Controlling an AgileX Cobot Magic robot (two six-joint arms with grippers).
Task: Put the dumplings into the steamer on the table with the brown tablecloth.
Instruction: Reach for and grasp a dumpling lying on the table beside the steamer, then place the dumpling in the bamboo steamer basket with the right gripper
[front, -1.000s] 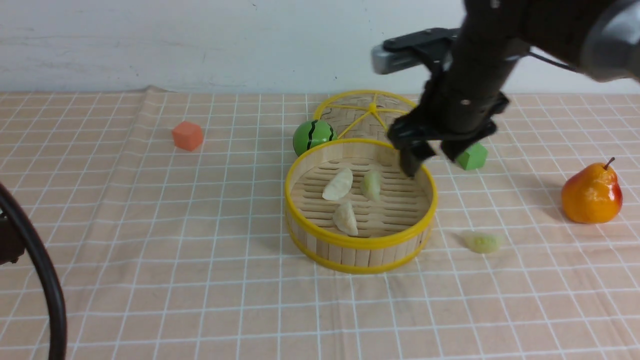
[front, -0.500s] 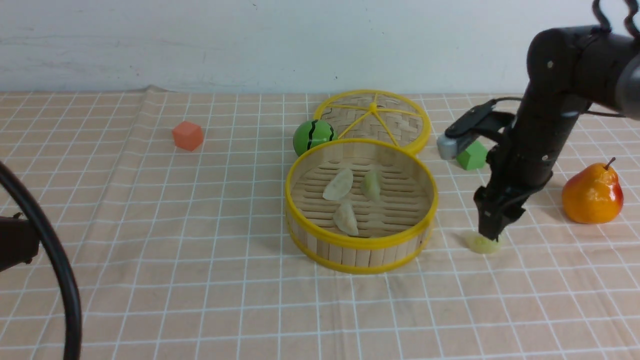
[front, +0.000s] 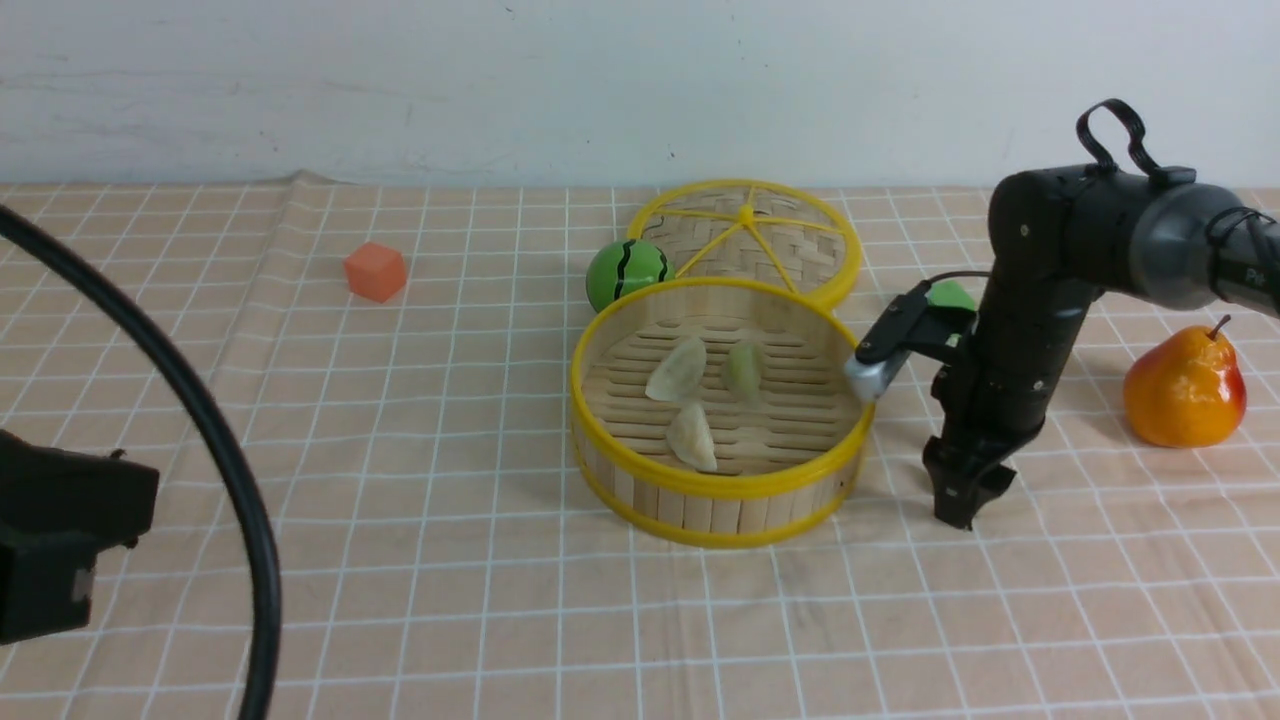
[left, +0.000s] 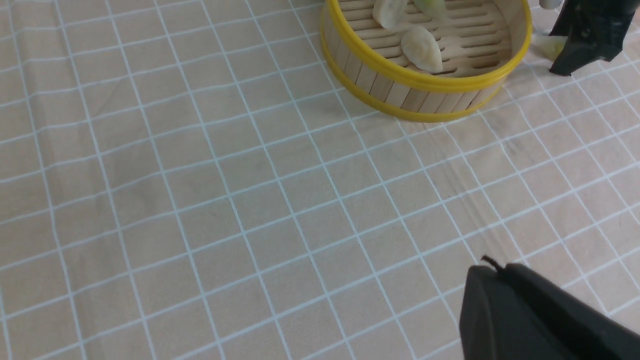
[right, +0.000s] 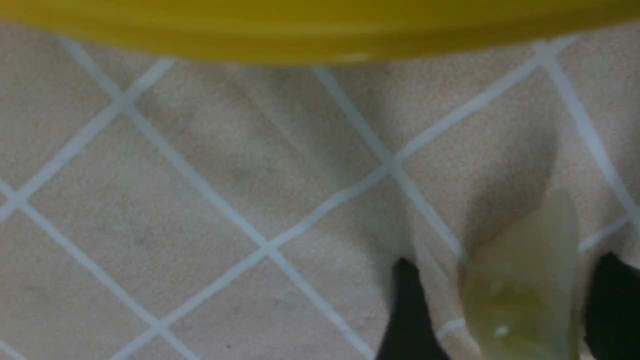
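The steamer stands mid-table on the brown tablecloth. It holds three dumplings: cream, pale green and cream. Just right of the steamer, my right gripper points down onto the cloth and hides a fourth dumpling in the front view. In the right wrist view this pale green dumpling lies between the open fingers of the right gripper, with cloth showing beside one finger. The steamer's yellow rim is close by. My left gripper is shut and empty, over bare cloth nearer me.
The woven lid leans behind the steamer, with a watermelon ball to its left. A green cube peeks out behind the right arm. A pear stands far right and an orange cube back left.
The right arm swung from over the steamer's far rim to the right and dropped onto the cloth, its fingers now around the fourth dumpling. The left arm moved slightly inward at the view's left edge.
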